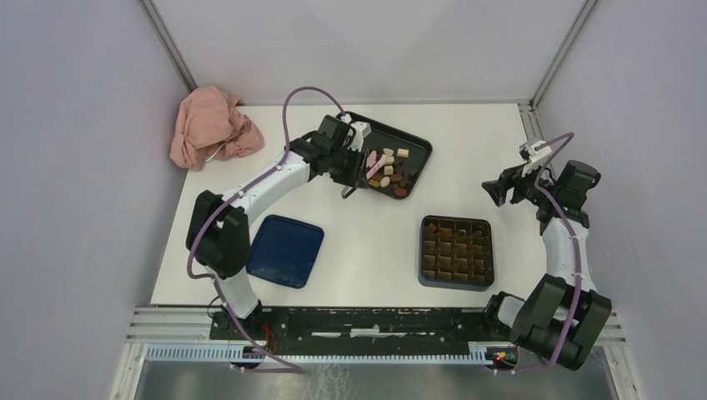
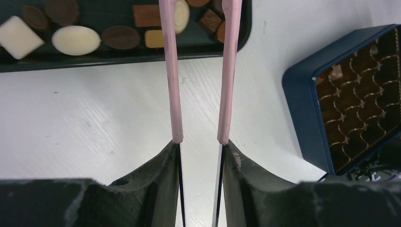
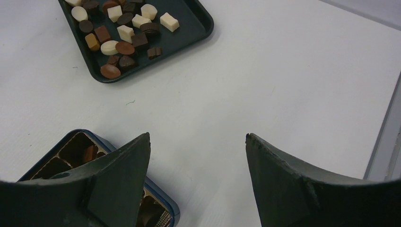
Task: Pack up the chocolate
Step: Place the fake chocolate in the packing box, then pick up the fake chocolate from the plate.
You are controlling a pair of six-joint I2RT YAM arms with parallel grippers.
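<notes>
**Handling.** You should have treated the chocolate (image 3: 124, 34) as light, rigid and easily marked. The pieces were small, with smooth faces that probably slip under hard contact. The round and oval ones were likely to roll or squirt out of a pinch, and the square ones offered flat sides. The best hold was judged to be across the widest part of one piece, low on its sides, with gentle pressure only.

**Location.** All the loose pieces lay crowded together in the dark tray (image 1: 392, 136) on the tabletop (image 1: 367, 242), mostly towards one end, many of them touching.

**Tools.**
- The left tool (image 2: 200, 146) was partly closed, pinching the handle end of the pink tongs (image 2: 171, 85).
- The two tong arms ran side by side with a gap between them and reached out over the tray.
- Their tips were cut off in the wrist view, so you could not tell whether they held a piece.
- The right tool (image 3: 197, 142) was spread wide and empty, well apart from the tray.

**Containers.**
- The blue box (image 2: 302, 109) stood near the tray, open, with a brown grid insert.
- At least one cell held a brown piece. The total count could not be made out.
- Its blue lid (image 1: 285, 250) lay on the other side of the tray's near corner.
- A pink cloth (image 1: 213, 127) sat crumpled beyond the tray's far left.
</notes>
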